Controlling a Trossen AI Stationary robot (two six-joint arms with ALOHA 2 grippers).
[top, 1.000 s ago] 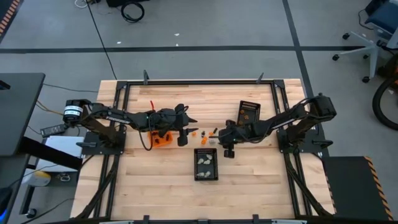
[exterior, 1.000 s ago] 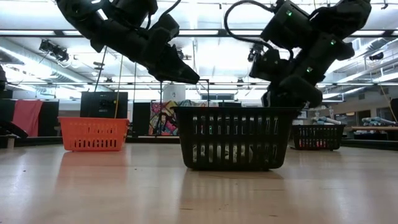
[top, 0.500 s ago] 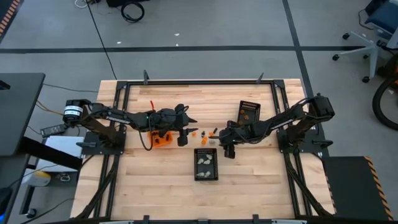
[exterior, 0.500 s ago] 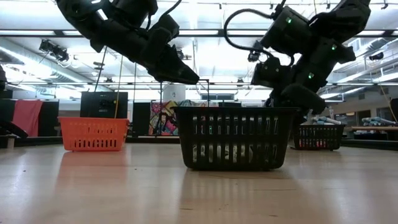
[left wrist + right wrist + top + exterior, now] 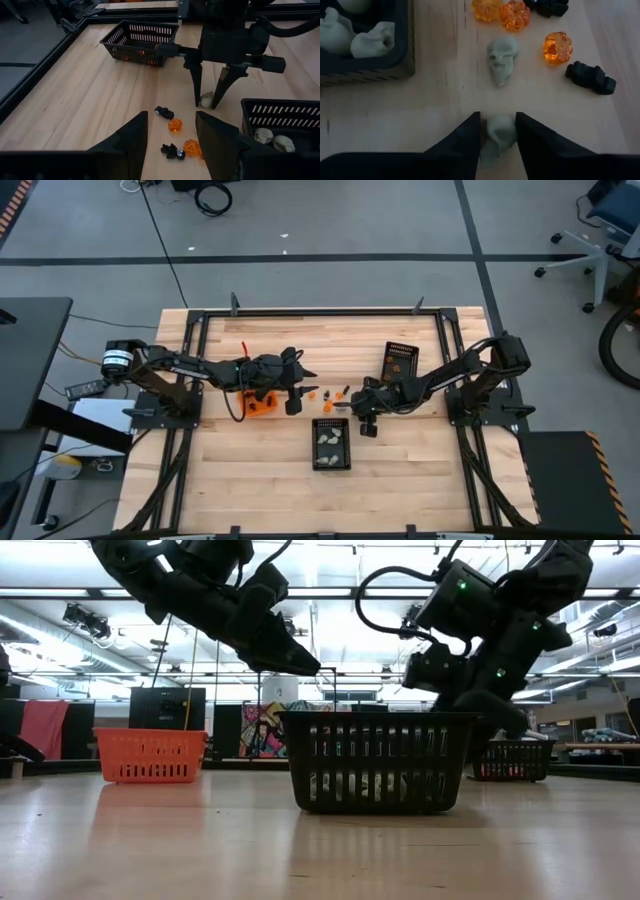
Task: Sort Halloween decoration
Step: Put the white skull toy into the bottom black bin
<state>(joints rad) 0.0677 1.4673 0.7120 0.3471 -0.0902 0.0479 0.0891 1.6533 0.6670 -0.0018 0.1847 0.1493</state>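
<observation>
Small Halloween pieces lie loose on the wood between my arms: orange pumpkins [image 5: 557,46], black pieces [image 5: 591,77] and a pale skull [image 5: 501,59]. My right gripper [image 5: 498,131] points steeply down at the table with a second pale skull [image 5: 500,131] between its fingers; the left wrist view shows it too [image 5: 206,100]. My left gripper [image 5: 170,140] hangs open above the table, short of the pieces, touching nothing. Pale pieces lie in the near black mesh bin [image 5: 332,444]. My right gripper has the pale skull [image 5: 501,125] between its two part-open fingers, one on each side of it. The fingers come from above, slanting down from the table's right. The skull lies on the wood.
An orange bin [image 5: 262,402] stands under my left arm. A second black mesh bin [image 5: 399,361] with orange bits sits toward the far right. The near black bin's wall [image 5: 370,70] is close beside my right gripper. Black frame rails edge the table.
My right gripper has sunk toward the table behind the near black bin and tipped a little more steeply.
</observation>
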